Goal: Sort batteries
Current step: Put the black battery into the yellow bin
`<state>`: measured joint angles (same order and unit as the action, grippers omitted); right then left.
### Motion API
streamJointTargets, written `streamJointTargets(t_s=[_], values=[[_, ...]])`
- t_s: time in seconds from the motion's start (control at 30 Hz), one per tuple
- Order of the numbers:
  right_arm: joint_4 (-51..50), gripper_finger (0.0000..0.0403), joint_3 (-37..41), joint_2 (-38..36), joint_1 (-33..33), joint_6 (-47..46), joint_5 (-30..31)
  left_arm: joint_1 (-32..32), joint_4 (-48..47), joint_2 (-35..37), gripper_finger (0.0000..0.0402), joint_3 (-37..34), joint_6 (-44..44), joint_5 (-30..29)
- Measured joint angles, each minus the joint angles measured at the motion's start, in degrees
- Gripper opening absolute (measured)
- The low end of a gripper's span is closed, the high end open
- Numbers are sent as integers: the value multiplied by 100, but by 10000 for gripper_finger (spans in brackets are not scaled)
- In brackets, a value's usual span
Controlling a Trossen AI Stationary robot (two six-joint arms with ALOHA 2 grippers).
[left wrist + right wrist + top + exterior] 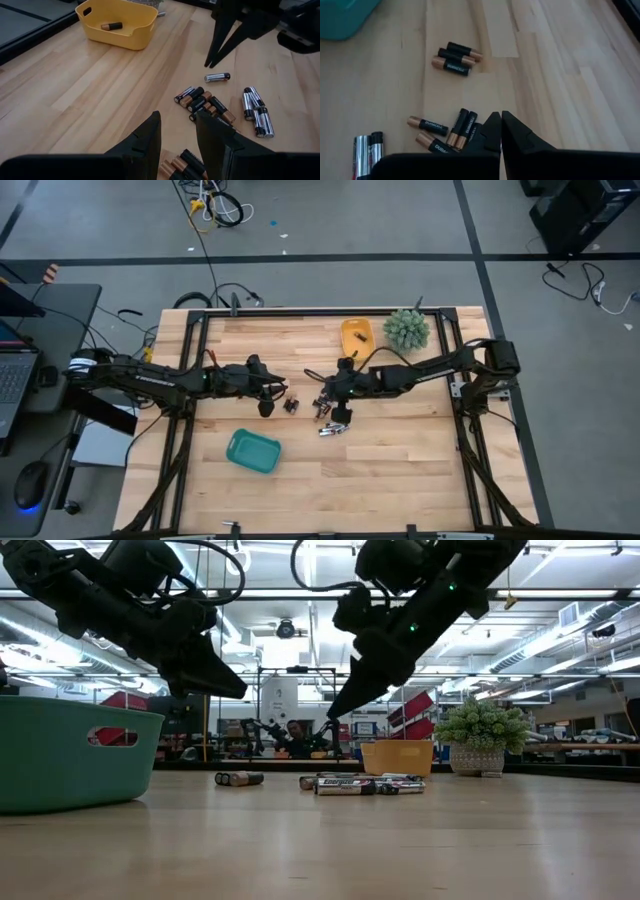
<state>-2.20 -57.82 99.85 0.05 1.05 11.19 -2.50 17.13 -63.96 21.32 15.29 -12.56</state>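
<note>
Resting on pale grained wood, small cylindrical batteries (pixel 204 101); left jaws parted, right jaws closed, empty.

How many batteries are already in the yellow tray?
1: a black-and-copper battery lies on the floor of the yellow tray. The near wall may hide more.

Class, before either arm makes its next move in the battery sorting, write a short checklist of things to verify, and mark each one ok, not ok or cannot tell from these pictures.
1. Left gripper empty, fingers apart: ok.
2. Right gripper empty, shut, above the table: ok.
3. Small black-and-copper cylindrical batteries loose and reachable on the wooden table: ok.
4. Silvery-grey cylindrical batteries lying apart from the dark ones: ok.
5. Yellow plastic tray upright, one dark battery inside: ok.
6. Teal plastic tray upright; its contents: cannot tell.
</note>
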Motion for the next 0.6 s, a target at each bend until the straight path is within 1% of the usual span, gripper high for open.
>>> streamJointTargets(t_s=[0.2, 0.5, 0.6], values=[[-152, 1, 0, 49, 42, 163, -76, 0, -44, 0, 119, 0, -12, 0], [-86, 0, 0, 46, 95, 183, -80, -1, -42, 0, 119, 0, -67, -2], [-39, 2, 0, 46, 159, 349, -123, -2, -44, 0, 119, 0, -68, 4]])
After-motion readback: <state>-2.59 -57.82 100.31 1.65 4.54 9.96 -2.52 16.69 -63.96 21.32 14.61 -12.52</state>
